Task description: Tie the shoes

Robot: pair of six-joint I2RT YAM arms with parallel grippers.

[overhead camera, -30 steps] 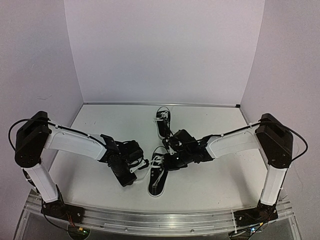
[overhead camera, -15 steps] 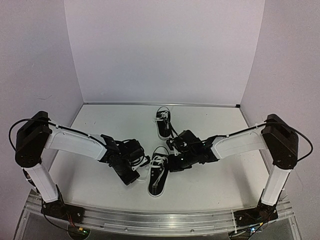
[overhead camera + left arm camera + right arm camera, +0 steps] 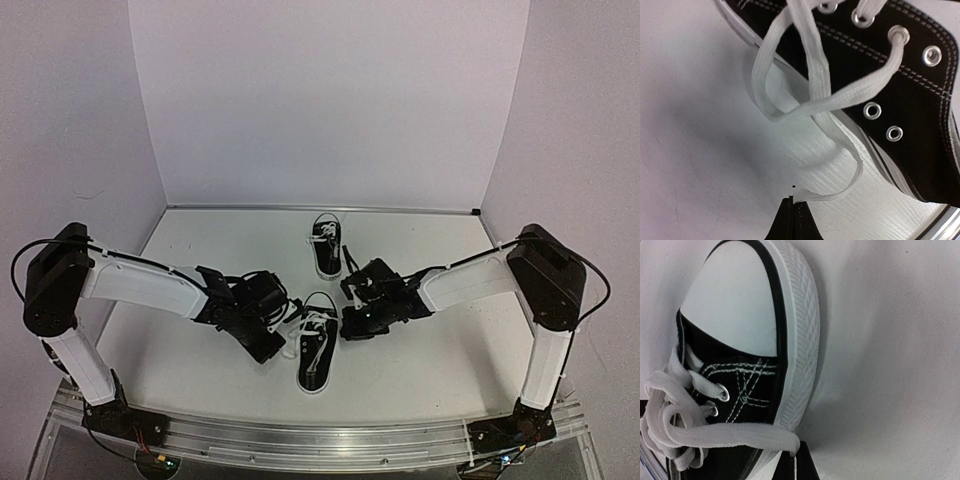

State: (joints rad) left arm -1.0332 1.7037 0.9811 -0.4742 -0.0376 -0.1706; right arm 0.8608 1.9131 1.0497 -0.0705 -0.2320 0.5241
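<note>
Two small black shoes with white laces sit on the table: the near shoe (image 3: pixel 313 350) between my grippers and the far shoe (image 3: pixel 326 243) behind it. My left gripper (image 3: pixel 288 324) is just left of the near shoe, shut on the end of a white lace (image 3: pixel 840 192); its fingertips (image 3: pixel 790 215) are pressed together, and the lace curves loosely back to the shoe's eyelets (image 3: pixel 910 100). My right gripper (image 3: pixel 344 322) is at the shoe's right side, shut on the other lace (image 3: pixel 730 434), which runs across the shoe (image 3: pixel 735 305) near its white toe cap.
The white table (image 3: pixel 430 360) is walled by pale panels at the back and both sides. A metal rail (image 3: pixel 320 440) runs along the near edge by the arm bases.
My left gripper has moved right and away from me, closer to the near shoe, so its lace hangs slacker. My right gripper has shifted slightly, still holding its lace.
</note>
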